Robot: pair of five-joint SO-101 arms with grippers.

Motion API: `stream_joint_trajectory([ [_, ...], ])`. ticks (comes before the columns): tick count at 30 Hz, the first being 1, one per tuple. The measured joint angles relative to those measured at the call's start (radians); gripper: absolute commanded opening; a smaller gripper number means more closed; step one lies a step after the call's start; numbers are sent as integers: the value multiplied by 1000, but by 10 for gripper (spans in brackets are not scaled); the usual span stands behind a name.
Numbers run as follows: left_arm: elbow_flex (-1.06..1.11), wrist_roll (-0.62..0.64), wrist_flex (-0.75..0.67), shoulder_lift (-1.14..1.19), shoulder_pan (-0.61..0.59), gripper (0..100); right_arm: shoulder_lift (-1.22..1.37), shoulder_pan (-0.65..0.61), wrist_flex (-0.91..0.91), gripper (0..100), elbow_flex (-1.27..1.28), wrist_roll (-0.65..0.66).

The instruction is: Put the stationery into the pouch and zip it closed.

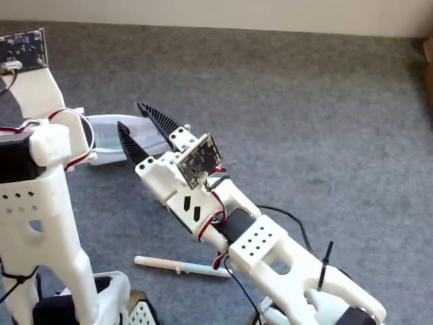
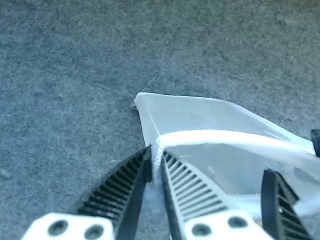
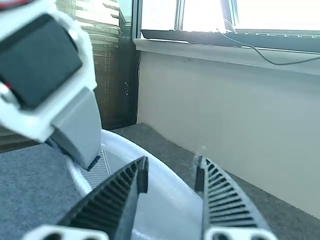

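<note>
The left gripper has its jaws pinched on the pouch rim. The right gripper, jaws apart, hangs by its mouth. The pen lies well apart on the carpet. I reckon a tug could slip that thin pinch.

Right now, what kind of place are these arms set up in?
Probably an indoor office or lab room: a bright window with a sill, a cable trailing along it, a plain wall beneath, and grey carpet under the arms.
</note>
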Motion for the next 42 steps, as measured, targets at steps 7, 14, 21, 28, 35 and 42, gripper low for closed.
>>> stream_joint_trajectory([
  [7, 0, 0, 0, 0, 0, 6, 0, 0, 3, 144, 0, 0],
  [14, 0, 0, 0, 0, 0, 6, -107, 0, 46, 144, 0, 0],
  [21, 17, 0, 0, 0, -25, 6, -203, 12, 281, 144, -57, 0],
  [28, 17, 0, 0, 0, -28, 6, -235, 103, 569, 144, -229, 0],
  [35, 18, 2, 0, 0, -95, 6, -235, 143, 848, 144, -420, 0],
  [42, 18, 2, 0, -17, -189, 6, -235, 143, 1091, 144, -516, 0],
])
